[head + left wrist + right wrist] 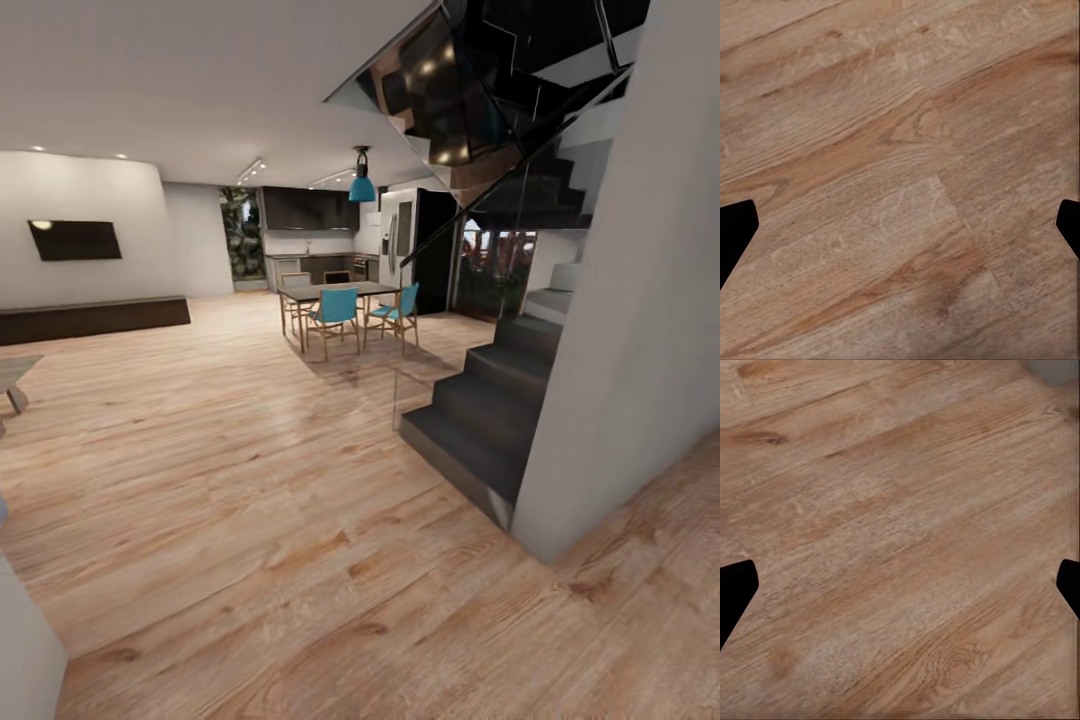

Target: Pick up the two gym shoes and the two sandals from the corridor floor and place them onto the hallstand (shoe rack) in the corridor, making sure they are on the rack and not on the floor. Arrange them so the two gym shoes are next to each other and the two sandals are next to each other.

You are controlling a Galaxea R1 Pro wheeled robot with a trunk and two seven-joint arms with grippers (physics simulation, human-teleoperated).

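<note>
The gym shoes, the sandals and the hallstand are out of view. The light brown wood-plank floor (260, 500) spreads across the head view. My left gripper (900, 225) hangs open over bare planks, its dark fingertips (735, 232) at the two sides of the left wrist view with nothing between them. In the right wrist view my right gripper (900, 585) is likewise open above bare floor, one dark fingertip (735, 592) showing at each side.
A dark staircase (480, 410) rises at the right beside a pale wall (630, 330). Farther off stands a dining table (335, 292) with teal chairs (333, 312). A low dark bench (95, 318) runs along the left wall under a wall screen (75, 240).
</note>
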